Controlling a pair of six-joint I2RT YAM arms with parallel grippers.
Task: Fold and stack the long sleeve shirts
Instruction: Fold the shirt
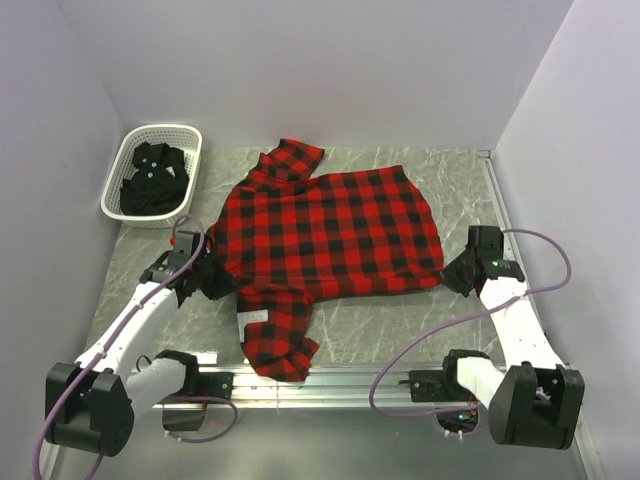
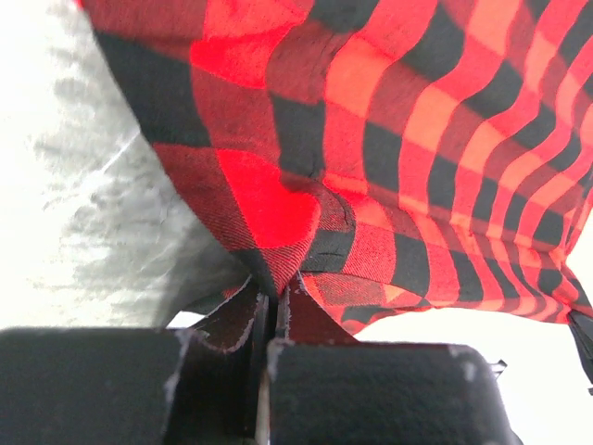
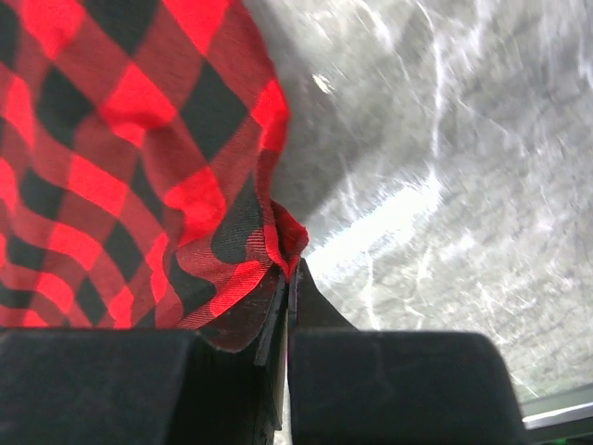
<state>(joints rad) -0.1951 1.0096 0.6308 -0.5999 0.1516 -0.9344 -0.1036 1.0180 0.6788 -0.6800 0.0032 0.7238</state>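
Observation:
The red-and-black check flannel shirt (image 1: 330, 225) lies spread across the middle of the table, one sleeve trailing to the front edge and the other bunched at the back. My left gripper (image 1: 222, 283) is shut on the shirt's near left edge; the left wrist view shows the cloth (image 2: 371, 139) pinched between the jaws. My right gripper (image 1: 447, 272) is shut on the shirt's near right corner, and the right wrist view shows that corner (image 3: 278, 232) clamped between the jaws. The black shirt (image 1: 153, 180) lies crumpled in the basket.
A white lattice basket (image 1: 180, 135) stands at the back left corner. The grey marbled table top (image 1: 390, 320) is ringed by pale walls on three sides. A metal rail (image 1: 330, 380) runs along the front edge between the arm bases.

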